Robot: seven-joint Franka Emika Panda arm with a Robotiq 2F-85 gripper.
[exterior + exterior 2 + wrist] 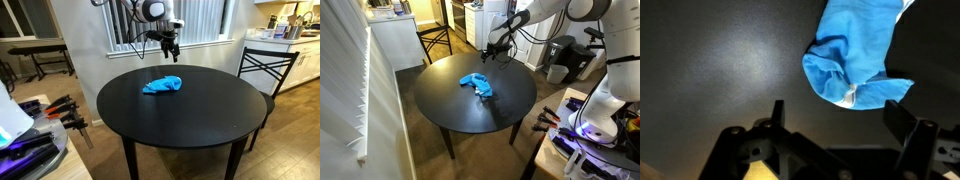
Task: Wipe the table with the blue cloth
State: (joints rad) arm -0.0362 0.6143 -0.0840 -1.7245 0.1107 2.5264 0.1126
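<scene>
The blue cloth (162,85) lies crumpled in a loose heap on the round black surface (200,115), near its middle, and in both exterior views it rests flat on the dark top (476,84). The hand (170,47) hangs above the inner part of the surface, fingers pointing down, raised off the top and apart from the cloth. In the wrist view its two fingers (775,115) stand wide apart with nothing gripped between them, and the cloth (855,60) shows just ahead of them, off toward one finger.
</scene>
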